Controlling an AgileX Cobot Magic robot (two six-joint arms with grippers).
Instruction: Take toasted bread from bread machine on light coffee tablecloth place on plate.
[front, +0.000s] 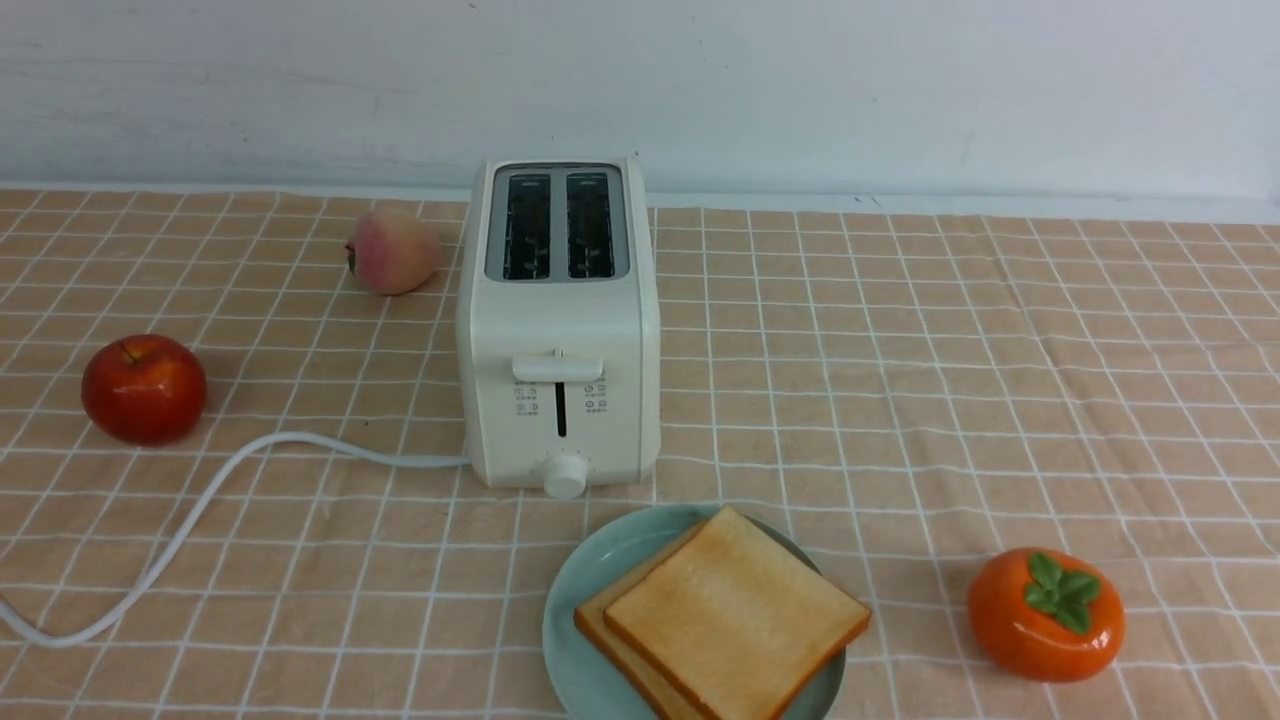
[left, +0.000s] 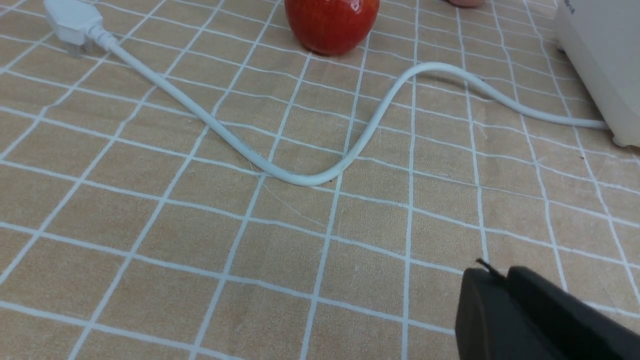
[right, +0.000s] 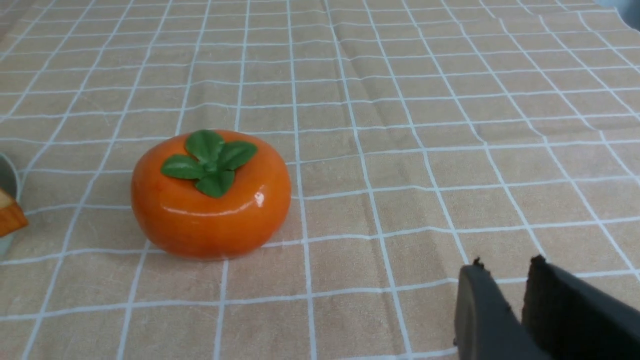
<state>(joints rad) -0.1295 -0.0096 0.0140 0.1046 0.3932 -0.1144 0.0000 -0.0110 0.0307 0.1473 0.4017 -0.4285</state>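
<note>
Black and blunt, the left end effector (left: 492, 280) hangs low over the tablecloth (left: 200, 240) with its two fingers pressed together, closed and holding nothing. The right end effector (right: 505, 280) is also black, and its fingers stand a little apart with only cloth showing in the gap, so it is a bit open and empty. Near the left one a white cord (left: 310, 177) snakes across the cloth to the toaster (front: 557, 320), and a red apple (left: 330, 22) sits past the cord. Near the right one sits a shiny orange persimmon (right: 210, 197). Both slices of toast (front: 735, 615) already lie stacked on the green plate (front: 580, 610), just in front of the toaster, and both toaster slots look dark and empty. So the job looks done, and the good thing now is to keep the arms away. They should go up and back slowly, not sideways. The left one should not catch the cord, or the toaster may get tugged. The right one should not bump the persimmon toward the plate.
</note>
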